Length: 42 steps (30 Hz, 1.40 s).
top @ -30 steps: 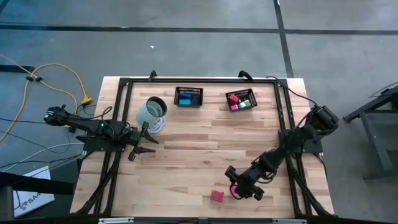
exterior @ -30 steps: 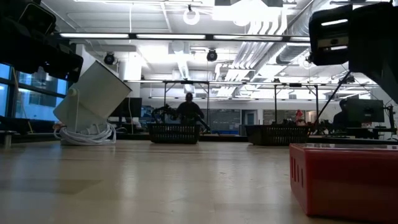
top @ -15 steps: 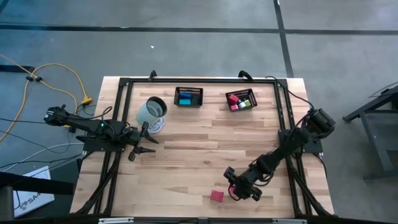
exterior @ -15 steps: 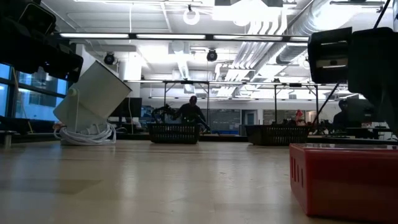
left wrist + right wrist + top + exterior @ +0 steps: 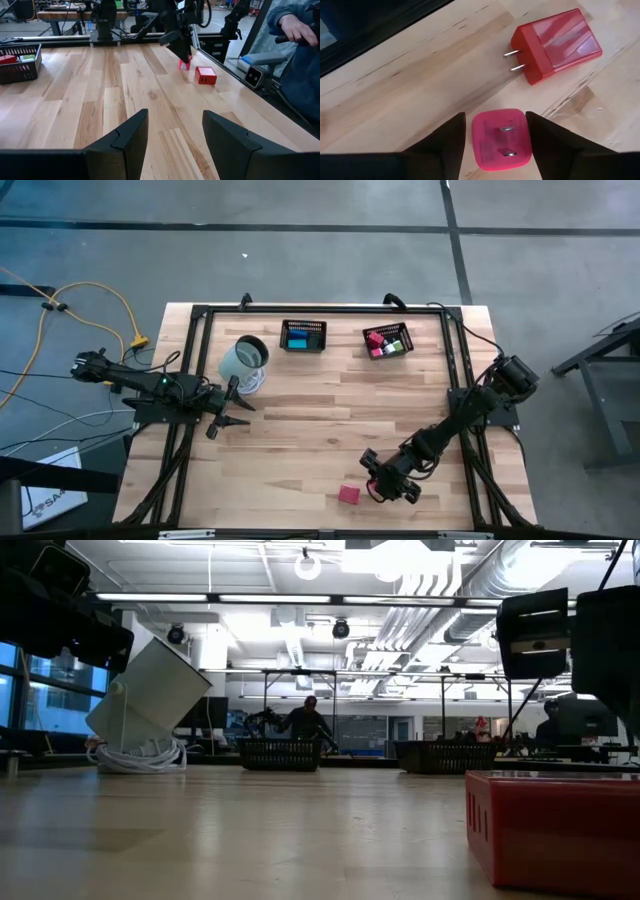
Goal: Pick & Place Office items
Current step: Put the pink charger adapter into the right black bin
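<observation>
Now right hand [image 5: 494,135] fingers apart, pink plug [image 5: 500,139] between; red plug [image 5: 555,45] near.

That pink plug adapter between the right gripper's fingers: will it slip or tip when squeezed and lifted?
The pink plug adapter looks like a stiff, smooth plastic block, so it probably won't deform but might slide in the right gripper. It stands with its two prongs facing up, and its rounded corners could let it twist. It seems small, likely light.

Right gripper [image 5: 494,134] is narrowing its jaws around the pink plug block [image 5: 499,140], fingers now just beside its sides. Right arm is staying in place near the table's near edge, beside the red block [image 5: 348,494].
</observation>
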{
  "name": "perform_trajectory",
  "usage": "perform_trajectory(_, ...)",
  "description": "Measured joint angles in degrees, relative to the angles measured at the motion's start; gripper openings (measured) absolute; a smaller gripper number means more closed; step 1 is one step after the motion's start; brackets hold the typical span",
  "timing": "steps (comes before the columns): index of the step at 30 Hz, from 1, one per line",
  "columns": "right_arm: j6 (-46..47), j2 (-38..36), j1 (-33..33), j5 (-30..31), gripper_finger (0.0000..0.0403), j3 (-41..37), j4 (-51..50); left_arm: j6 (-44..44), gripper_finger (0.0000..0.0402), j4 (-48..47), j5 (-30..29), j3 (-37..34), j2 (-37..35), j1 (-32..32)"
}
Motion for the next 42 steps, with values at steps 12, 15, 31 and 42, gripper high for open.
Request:
perform_trajectory(12, 0.2, 0.0, 0.0, -0.5, 0.0157, 0.0, 0.0, 0.0, 0.018, 0.0, 0.0, 0.0, 0.0, 0.0)
perform_trajectory(15, 0.2, 0.0, 0.0, -0.5, 0.0161, 0.0, 0.0, 0.0, 0.018, 0.0, 0.0, 0.0, 0.0, 0.0)
perform_trajectory(31, 0.2, -0.2, 0.0, 2.0, 0.0151, 0.0, 0.1, 0.0, 0.018, 0.0, 0.0, 0.0, 0.0, 0.0)
perform_trajectory(42, 6.2, -7.0, -4.5, 4.1, 0.015, 0.0, -1.6, 0.0, 0.018, 0.0, 0.0, 0.0, 0.0, 0.0)
